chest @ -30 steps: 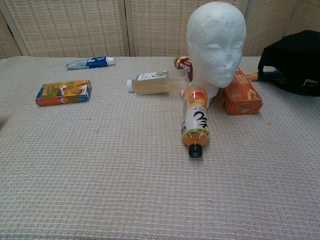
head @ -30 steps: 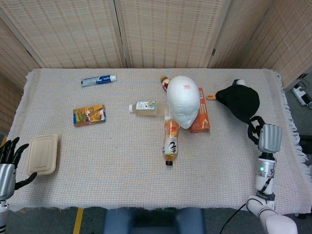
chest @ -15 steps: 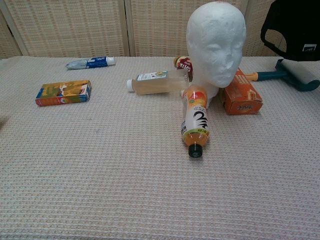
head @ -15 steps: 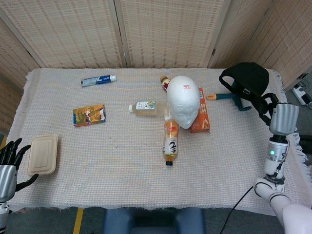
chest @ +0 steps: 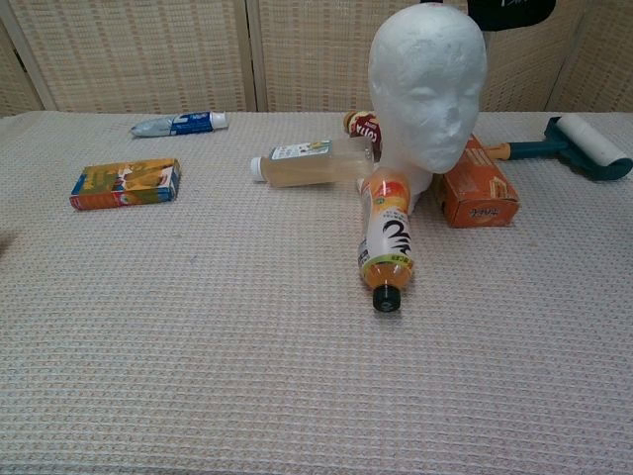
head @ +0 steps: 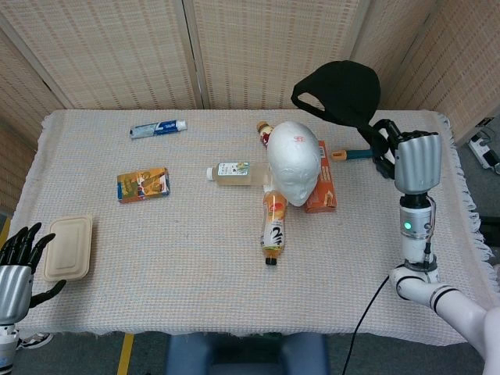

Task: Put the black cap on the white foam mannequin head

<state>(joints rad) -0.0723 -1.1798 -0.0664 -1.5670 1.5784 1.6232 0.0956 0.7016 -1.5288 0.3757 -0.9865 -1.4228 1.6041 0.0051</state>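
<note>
The white foam mannequin head point(head: 294, 162) point(chest: 429, 87) stands upright near the table's middle, facing me. The black cap point(head: 339, 93) hangs in the air above and to the right of it, held by my right hand point(head: 414, 161), which grips its brim. In the chest view only the cap's lower edge point(chest: 509, 11) shows at the top of the frame. My left hand point(head: 19, 262) hovers at the table's front left corner with its fingers spread and nothing in it.
Around the head lie an orange drink bottle point(head: 273, 227), a pale juice bottle point(head: 236, 173), an orange box point(head: 320, 189) and a small jar point(head: 264, 132). A lint roller point(chest: 575, 148) lies at the right. A snack box point(head: 143, 184), toothpaste tube point(head: 157, 128) and beige container point(head: 66, 248) sit to the left.
My right hand has lifted the cap off the table's right side and carried it up and to the left, toward the mannequin head. The lint roller under it is now uncovered.
</note>
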